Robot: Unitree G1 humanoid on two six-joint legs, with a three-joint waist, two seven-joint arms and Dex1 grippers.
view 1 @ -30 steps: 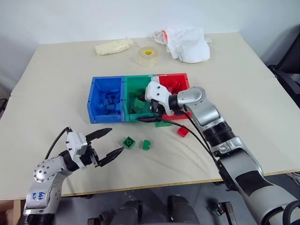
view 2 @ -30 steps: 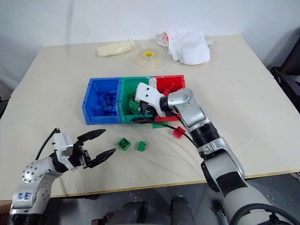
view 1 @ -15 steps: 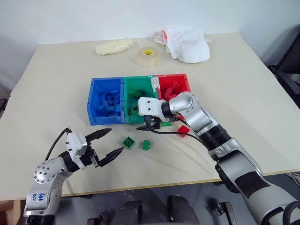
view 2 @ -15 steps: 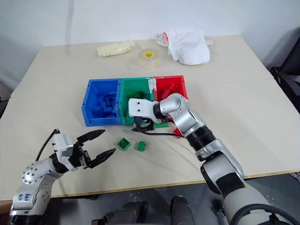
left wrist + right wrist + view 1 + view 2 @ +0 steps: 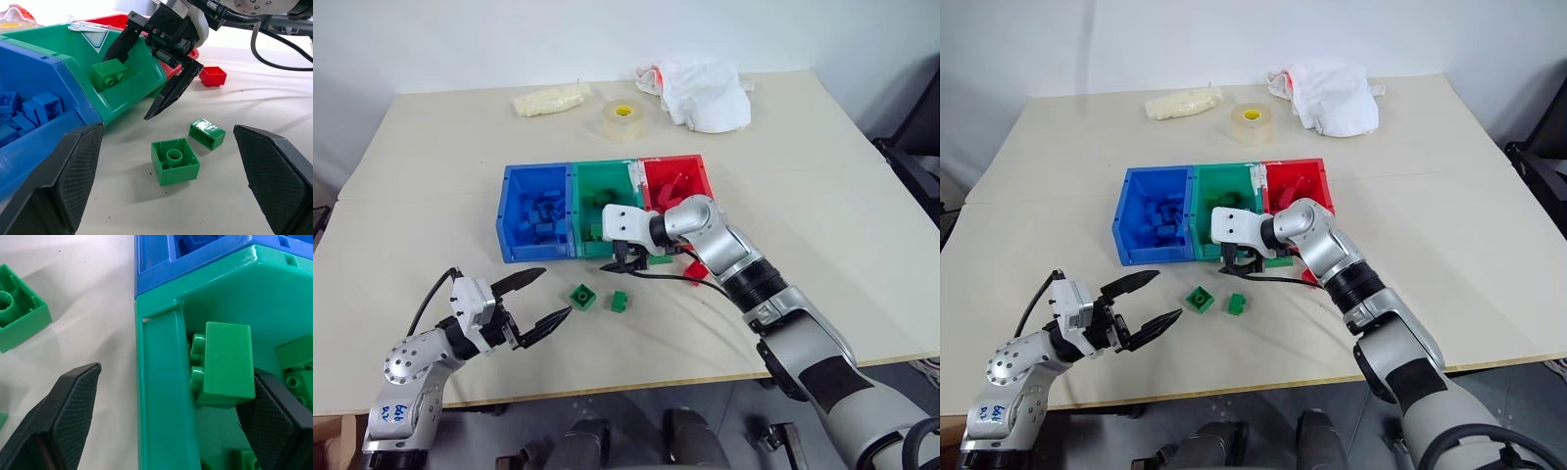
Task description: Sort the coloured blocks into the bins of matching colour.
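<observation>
With its fingers spread astride the green bin's (image 5: 597,201) front wall, the empty right gripper (image 5: 159,73) could shove the bin toward twelve o'clock when descending.

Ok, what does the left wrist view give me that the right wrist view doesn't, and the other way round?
Left wrist view: the whole open right gripper straddling the green plastic bin's front wall, one finger inside and one outside, plus a red studded block and a small green block on the table. Right wrist view: a close look at a green brick lying on its side against that wall's inner face. Both: the green bin, the blue plastic bin and the square green block on the table.
</observation>
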